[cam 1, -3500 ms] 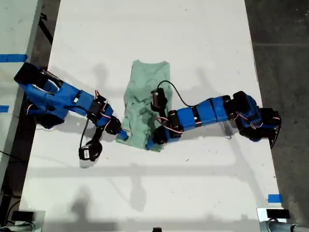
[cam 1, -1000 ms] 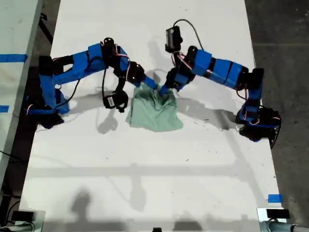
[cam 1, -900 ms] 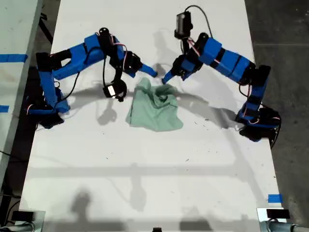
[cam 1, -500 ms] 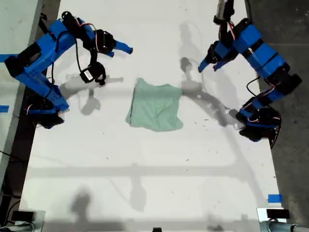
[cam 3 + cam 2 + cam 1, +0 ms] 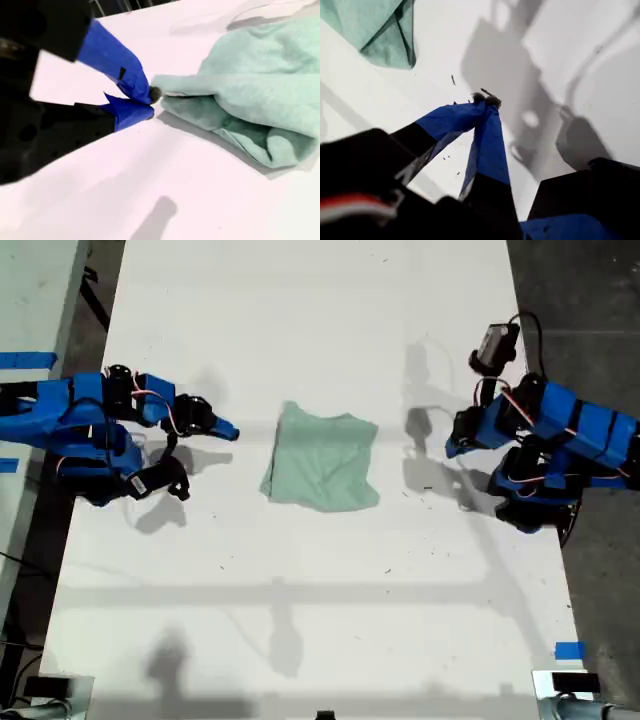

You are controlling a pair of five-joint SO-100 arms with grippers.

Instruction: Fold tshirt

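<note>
The pale mint-green cloth tshirt [image 5: 322, 460] lies folded on the white table [image 5: 300, 620]; my first gripper [image 5: 487, 101] and my second gripper [image 5: 147, 104] are both closed, empty

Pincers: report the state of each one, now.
My first pincer: closed, holding nothing.
My second pincer: closed, holding nothing, beside the shirt.

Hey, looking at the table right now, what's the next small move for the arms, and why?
Probably park both arms at rest. The tshirt lies as a compact, roughly square bundle on the table. My first gripper and my second gripper look shut and empty, and the exterior view shows both arms clear of the cloth, so no fold seems left.
</note>
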